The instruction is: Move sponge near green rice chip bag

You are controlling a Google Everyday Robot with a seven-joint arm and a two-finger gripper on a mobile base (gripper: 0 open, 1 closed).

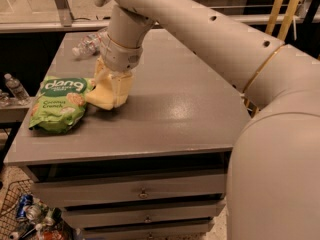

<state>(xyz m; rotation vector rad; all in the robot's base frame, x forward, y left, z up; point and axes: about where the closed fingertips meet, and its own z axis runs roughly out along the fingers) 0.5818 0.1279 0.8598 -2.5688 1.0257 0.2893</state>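
Note:
The green rice chip bag (57, 104) lies flat at the left front of the grey table (175, 109), with white "dang" lettering facing up. The pale yellow sponge (101, 99) sits low on the table, right beside the bag's right edge and touching or nearly touching it. My gripper (114, 86) reaches down from the big white arm (200, 29), and its fingers are opening around the sponge from above. The far part of the sponge is hidden by the fingers.
A clear plastic water bottle (86, 45) lies at the table's back left. Another bottle (16, 88) stands on a lower surface at the left. Drawers (142, 193) run below the tabletop. A wire basket with cans (25, 216) is on the floor, bottom left.

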